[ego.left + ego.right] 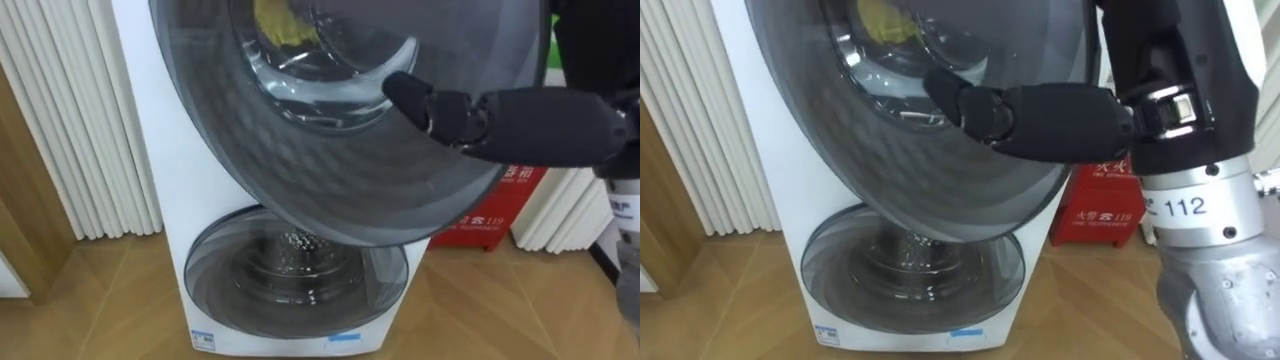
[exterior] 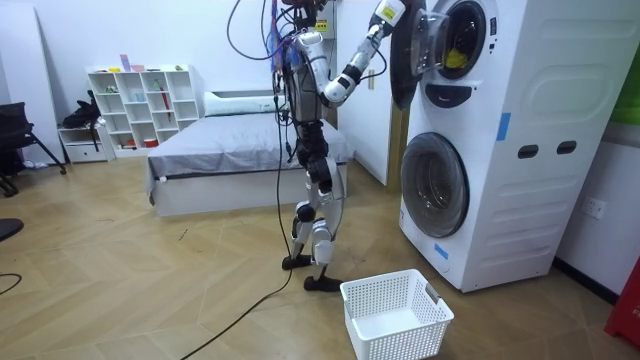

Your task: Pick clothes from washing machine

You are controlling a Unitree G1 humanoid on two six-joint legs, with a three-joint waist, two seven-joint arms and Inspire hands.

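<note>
Up high, right hand (image 1: 500, 122) lays straight black fingers (image 1: 405, 95) on round glossy door (image 1: 330, 190), yellow cloth (image 1: 280, 22) behind.

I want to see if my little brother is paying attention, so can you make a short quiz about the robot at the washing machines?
1. True or false: the lower washing machine door is swung open.
2. What colour is the cloth seen inside the upper drum? A) red B) yellow C) blue
3. Which of the robot's hands reaches out to the upper door?

Key:
1. False, it is closed.
2. B.
3. The right hand, with its fingers stretched out against the door.
</note>
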